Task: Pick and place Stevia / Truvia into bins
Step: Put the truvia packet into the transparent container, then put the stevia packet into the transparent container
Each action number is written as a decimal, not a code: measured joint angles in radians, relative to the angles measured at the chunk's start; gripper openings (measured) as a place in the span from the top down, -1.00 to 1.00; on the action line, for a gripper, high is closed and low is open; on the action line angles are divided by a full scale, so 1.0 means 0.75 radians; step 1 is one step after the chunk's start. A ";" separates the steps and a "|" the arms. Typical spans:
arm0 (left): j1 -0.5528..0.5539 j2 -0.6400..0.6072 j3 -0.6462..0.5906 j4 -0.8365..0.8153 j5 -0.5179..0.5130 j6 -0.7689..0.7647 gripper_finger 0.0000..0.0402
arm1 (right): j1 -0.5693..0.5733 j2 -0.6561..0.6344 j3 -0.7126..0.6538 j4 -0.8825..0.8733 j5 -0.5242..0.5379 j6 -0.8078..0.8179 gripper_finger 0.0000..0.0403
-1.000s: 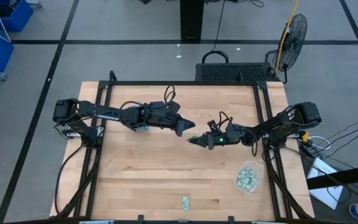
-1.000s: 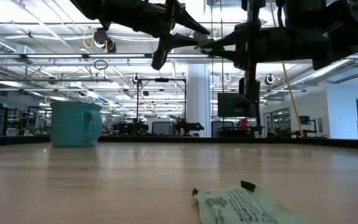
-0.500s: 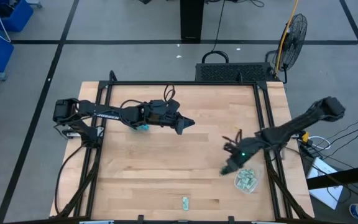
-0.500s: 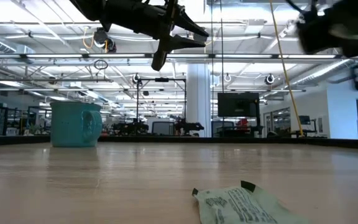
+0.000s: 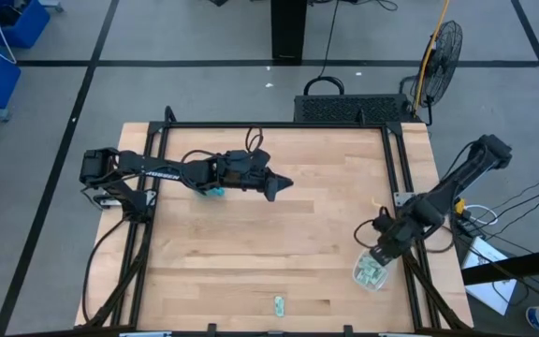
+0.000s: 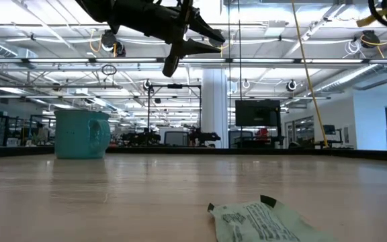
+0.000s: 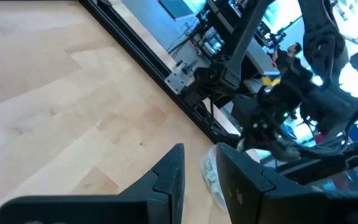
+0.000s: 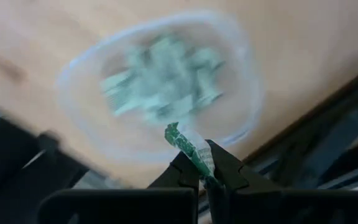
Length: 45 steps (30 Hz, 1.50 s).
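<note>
Both arms are dark, near-black, built of slim jointed links. The left arm (image 5: 157, 170) carries pale lettering along its forearm link and a loop of black cable arching over the wrist. The left gripper (image 5: 277, 184) tapers to 2 wedge-shaped black fingers (image 7: 169, 177). The right arm (image 5: 452, 187) trails thin dark cables near its wrist, too.

Pale wooden table (image 5: 251, 243), black-framed. Teal mug (image 6: 80, 134) at nine o'clock, clear tub (image 5: 372, 271) of sachets at four, lone green sachet (image 5: 278, 304) at six.
</note>
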 joint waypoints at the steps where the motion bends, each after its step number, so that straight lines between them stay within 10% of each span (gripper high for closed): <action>1: 0.000 0.000 0.000 0.000 -0.006 0.000 0.52 | 0.003 0.014 -0.011 -0.004 0.015 -0.006 1.00; 23: 0.002 0.000 0.000 -0.023 0.178 0.135 0.52 | -0.015 -0.044 -0.091 0.225 0.082 -0.056 0.65; 28: -0.078 -0.001 0.001 -0.122 0.391 0.393 0.52 | -0.014 -0.145 -0.091 0.529 0.470 -0.074 0.71; 34: -0.212 -0.001 0.001 -0.360 0.374 0.528 0.52 | -0.053 -0.119 -0.090 1.039 1.065 -0.583 0.74; 45: -0.388 -0.001 0.001 -0.472 0.073 0.419 0.52 | -0.264 0.107 -0.090 1.481 0.932 -1.545 0.68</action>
